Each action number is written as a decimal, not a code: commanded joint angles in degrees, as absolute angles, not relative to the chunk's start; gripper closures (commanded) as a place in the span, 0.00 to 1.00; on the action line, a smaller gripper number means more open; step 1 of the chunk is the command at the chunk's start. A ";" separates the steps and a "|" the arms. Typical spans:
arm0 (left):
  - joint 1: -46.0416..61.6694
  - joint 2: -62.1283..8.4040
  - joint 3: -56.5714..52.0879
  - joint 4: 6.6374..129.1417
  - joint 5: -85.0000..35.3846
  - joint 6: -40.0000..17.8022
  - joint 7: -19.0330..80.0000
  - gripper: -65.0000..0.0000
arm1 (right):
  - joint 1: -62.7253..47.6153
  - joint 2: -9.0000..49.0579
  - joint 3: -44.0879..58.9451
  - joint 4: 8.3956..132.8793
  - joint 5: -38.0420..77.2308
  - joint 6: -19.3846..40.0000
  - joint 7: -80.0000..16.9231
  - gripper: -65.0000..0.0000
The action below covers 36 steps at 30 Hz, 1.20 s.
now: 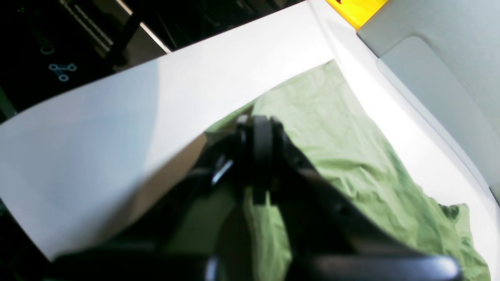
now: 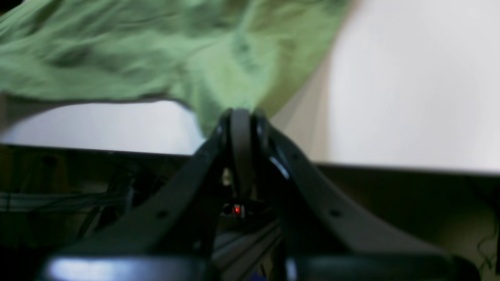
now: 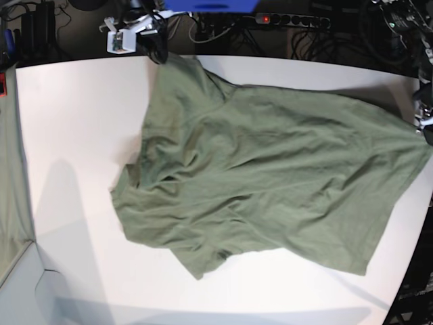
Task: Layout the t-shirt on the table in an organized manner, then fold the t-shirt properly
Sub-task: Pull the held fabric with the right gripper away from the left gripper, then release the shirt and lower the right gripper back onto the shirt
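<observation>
The plain olive-green short-sleeved cotton t-shirt (image 3: 270,176) lies across the middle and right of the large matte white table (image 3: 74,122), spread but not flat. Its body runs at a slant, wrinkles cross the chest, and the lower left part is bunched and partly turned under. One corner reaches the table's far edge at upper left; another reaches the right edge.

The right gripper (image 2: 241,117) is pinched tight on a fold of the green cloth at the far edge, jaws drawn together on the fabric. The left gripper (image 1: 261,128) is likewise clamped on a corner of the cloth, the material pulling up into its tips. In the base view the left arm's end sits at the right rim, the right arm's at the upper left.

Assessment of progress: layout is under way and not complete. The garment is stretched between two held corners, but sleeves and hem are not squared and no fold has been made. Flattening, aligning and all folding remain.

Edges and clearance: both held corners sit at the table's boundary, so further outward pull risks dragging cloth over the rim. Bare white surface lies to the left and along the near side. A grey panel (image 3: 10,203) borders the left side; cables and equipment (image 3: 284,27) crowd behind the far edge.
</observation>
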<state>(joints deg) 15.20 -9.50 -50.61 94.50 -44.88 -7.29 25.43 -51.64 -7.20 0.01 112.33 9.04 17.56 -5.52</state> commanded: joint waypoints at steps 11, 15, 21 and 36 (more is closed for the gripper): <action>15.78 -10.24 -50.86 95.25 -45.14 -7.78 24.31 1.00 | -54.02 -5.23 -6.55 105.71 9.36 17.89 -4.70 1.00; 16.84 -10.24 -50.86 95.16 -45.49 -7.78 24.31 0.99 | -53.67 -3.56 -8.04 105.54 9.54 17.89 -4.70 1.00; 17.98 -10.15 -50.77 95.16 -45.41 -7.78 24.31 0.98 | -53.67 -3.82 -4.53 105.54 9.54 17.89 -4.70 1.00; 18.51 -9.98 -51.21 95.43 -45.58 -7.78 24.04 0.49 | -52.53 -2.24 2.77 107.65 10.07 17.89 -4.09 0.53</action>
<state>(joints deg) 18.63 -8.88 -50.76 94.24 -44.86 -7.29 25.47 -52.01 -2.07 3.05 106.59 9.45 17.78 -5.58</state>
